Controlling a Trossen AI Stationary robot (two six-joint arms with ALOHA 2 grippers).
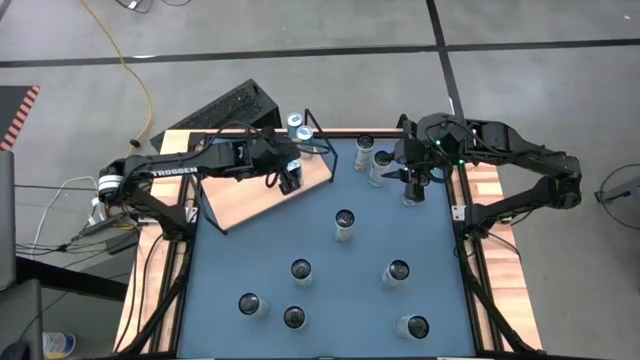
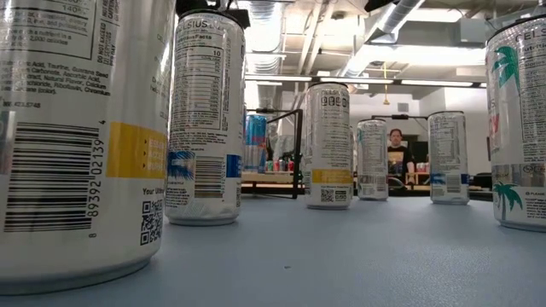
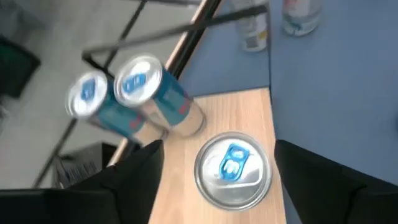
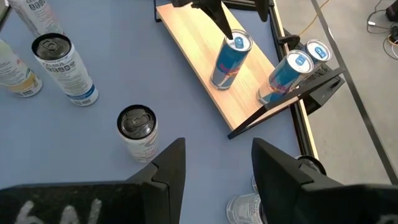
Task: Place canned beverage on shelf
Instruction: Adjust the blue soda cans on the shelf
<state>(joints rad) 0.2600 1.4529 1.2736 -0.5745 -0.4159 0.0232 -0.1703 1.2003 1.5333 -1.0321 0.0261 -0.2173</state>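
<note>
Blue-and-silver beverage can (image 3: 232, 169) stands upright on the pale-wood shelf board (image 3: 242, 112), between spread fingers of the left end effector (image 3: 217, 171), not gripped. Two matching blue cans (image 3: 146, 93) stand near, beside the black wire frame (image 3: 186, 43). Right end effector (image 4: 214, 165) hovers, part-open and holding nothing, over white cans (image 4: 138, 132) on the blue worktop (image 4: 124, 74).

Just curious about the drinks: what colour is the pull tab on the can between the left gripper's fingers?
Blue, on a silver lid; the can shows best in the left wrist view.
</note>
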